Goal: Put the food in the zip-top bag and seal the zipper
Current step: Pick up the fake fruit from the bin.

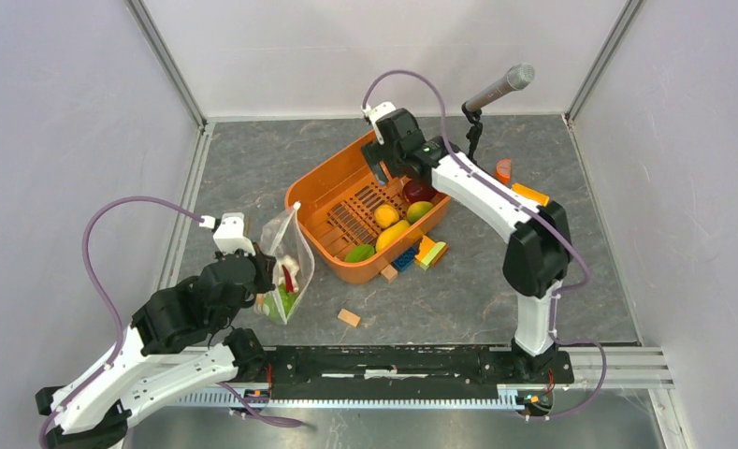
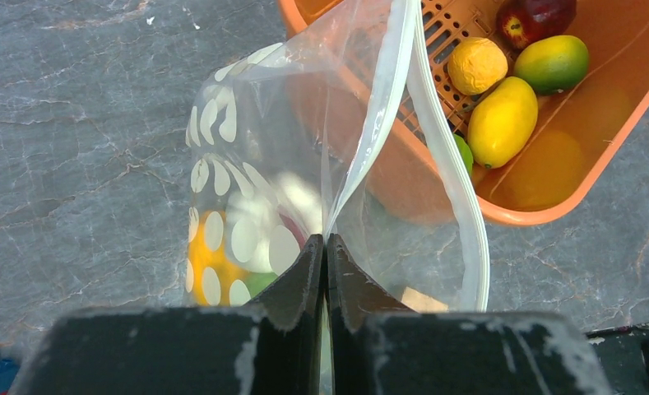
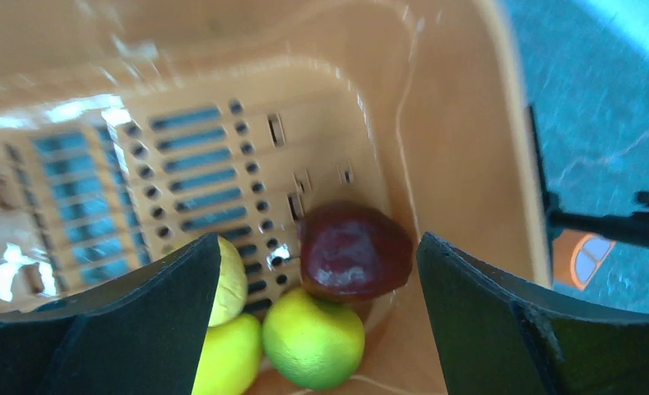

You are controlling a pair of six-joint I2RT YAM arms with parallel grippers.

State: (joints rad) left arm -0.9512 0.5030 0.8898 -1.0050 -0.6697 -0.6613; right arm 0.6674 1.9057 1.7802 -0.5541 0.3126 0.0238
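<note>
— Five food pieces point(image 1: 393, 234) in the orange basket point(image 3: 461, 164); one zip-top bag point(image 2: 247, 206) left of it, its wall pinched in my left gripper point(image 2: 326, 240).
— Risk?
— My right gripper point(image 3: 318, 247), wide open and empty over the dark red piece point(image 3: 354, 251), may knock it aside; the bag mouth may sag.

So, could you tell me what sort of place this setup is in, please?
Probably a robot-lab data-collection booth rather than a home: plain panel walls enclose a grey stone-patterned table, a microphone stands at the back, and toy food sits in an orange basket.
</note>
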